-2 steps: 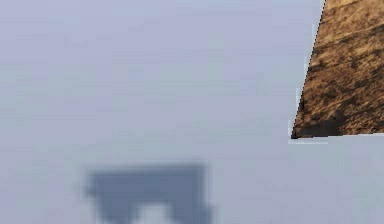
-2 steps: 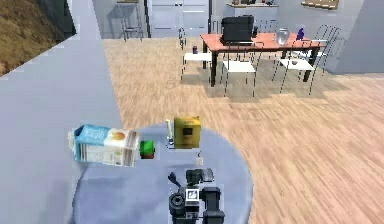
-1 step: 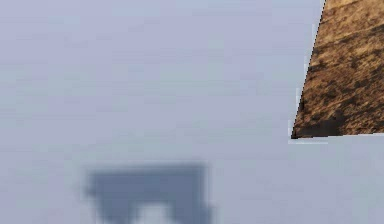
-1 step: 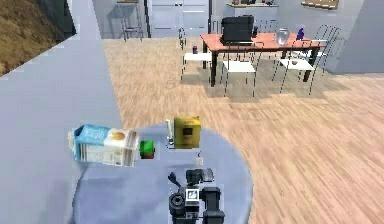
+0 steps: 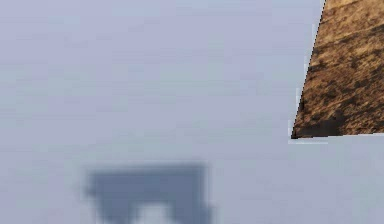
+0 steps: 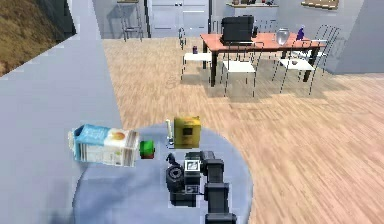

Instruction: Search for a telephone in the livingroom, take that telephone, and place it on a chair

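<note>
Gripper (image 6: 177,182) at table (image 6: 118,196) near carton (image 6: 103,146) and yellow box (image 6: 187,131); its hold and the telephone's place cannot be told; telephone judged light, rigid, slick, best taken across its narrow sides.

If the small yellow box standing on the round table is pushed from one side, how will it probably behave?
The small yellow box stands upright, slightly taller than wide, so it may tip rather than slide. Its flat faces suggest it would not roll.
</note>
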